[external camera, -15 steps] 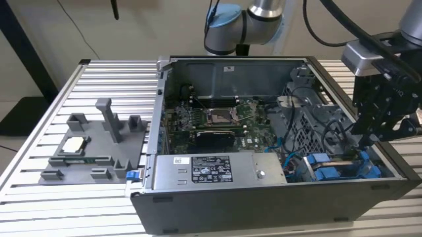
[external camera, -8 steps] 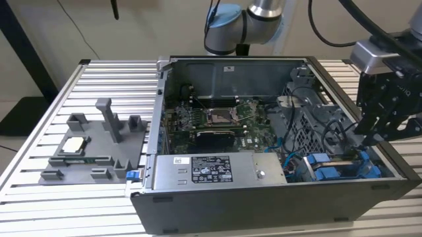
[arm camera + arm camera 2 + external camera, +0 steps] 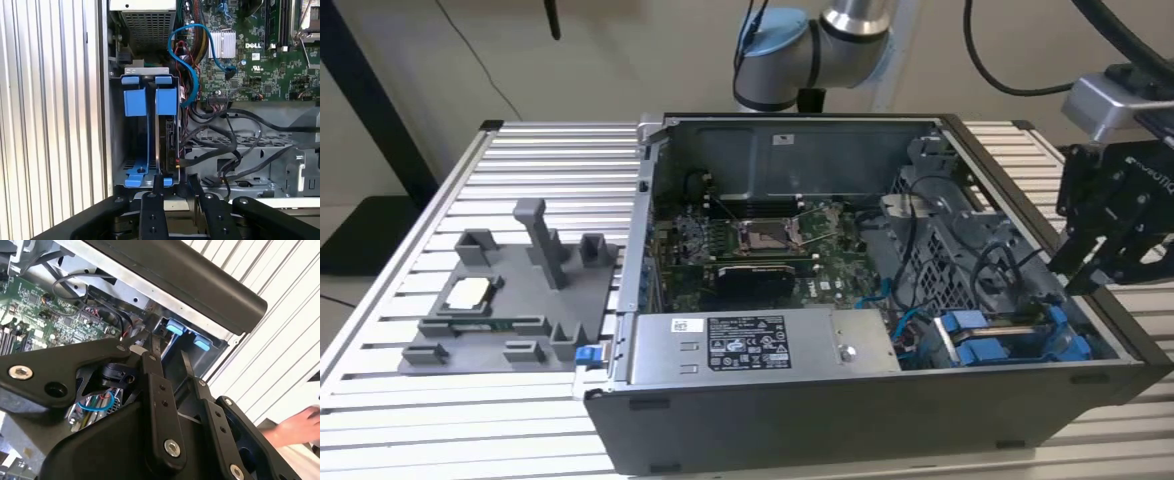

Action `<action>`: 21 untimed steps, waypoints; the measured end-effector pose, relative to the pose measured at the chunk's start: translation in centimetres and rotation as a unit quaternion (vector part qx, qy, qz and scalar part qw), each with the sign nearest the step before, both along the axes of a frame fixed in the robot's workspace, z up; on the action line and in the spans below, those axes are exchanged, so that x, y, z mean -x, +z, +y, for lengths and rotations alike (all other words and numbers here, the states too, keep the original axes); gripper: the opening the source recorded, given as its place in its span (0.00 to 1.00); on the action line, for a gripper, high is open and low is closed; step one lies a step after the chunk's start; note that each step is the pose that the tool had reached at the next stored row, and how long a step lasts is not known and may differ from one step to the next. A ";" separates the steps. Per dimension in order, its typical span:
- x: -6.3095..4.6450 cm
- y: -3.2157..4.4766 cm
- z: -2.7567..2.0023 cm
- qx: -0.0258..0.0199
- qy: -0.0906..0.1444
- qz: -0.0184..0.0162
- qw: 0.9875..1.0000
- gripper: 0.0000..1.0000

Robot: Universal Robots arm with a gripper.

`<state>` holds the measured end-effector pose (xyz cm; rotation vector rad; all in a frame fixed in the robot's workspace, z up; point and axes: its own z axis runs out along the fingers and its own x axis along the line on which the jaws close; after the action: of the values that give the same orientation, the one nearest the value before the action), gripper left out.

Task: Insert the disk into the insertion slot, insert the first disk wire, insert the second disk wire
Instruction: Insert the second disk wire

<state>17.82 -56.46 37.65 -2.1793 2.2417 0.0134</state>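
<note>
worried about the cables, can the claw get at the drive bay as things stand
Probably yes: the claw is lined up with the drive bay opening, and the black cables run beside, not across it.

The open computer case [image 3: 854,420] on the slatted bench [image 3: 400,420] is taken in whole by the exterior view, which is set high and well back, facing down and across toward the arm [image 3: 834,40] at the far side. Both wrist views are set close behind the end effector [image 3: 175,182], whose black links are seen in the foreground. In the first wrist view the insertion slot [image 3: 117,140] is faced straight on; in the second wrist view it is caught obliquely, past the case's rim. The slot — low at the exterior view's right — and the motherboard [image 3: 260,55] are shared by all three views.
</note>
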 end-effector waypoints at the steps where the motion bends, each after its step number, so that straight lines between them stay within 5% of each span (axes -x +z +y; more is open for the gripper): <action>1: -0.2 0.00 0.00 0.000 0.000 0.003 1.000 0.33; 9: -1.2 0.76 0.00 0.000 0.000 0.024 1.000 0.33; 15: -1.3 0.75 0.00 -0.001 0.000 0.022 1.000 0.33; 21: -1.4 0.69 0.00 -0.013 0.001 0.014 1.000 0.33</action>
<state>19.26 -56.45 38.34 -2.1807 2.2406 0.0725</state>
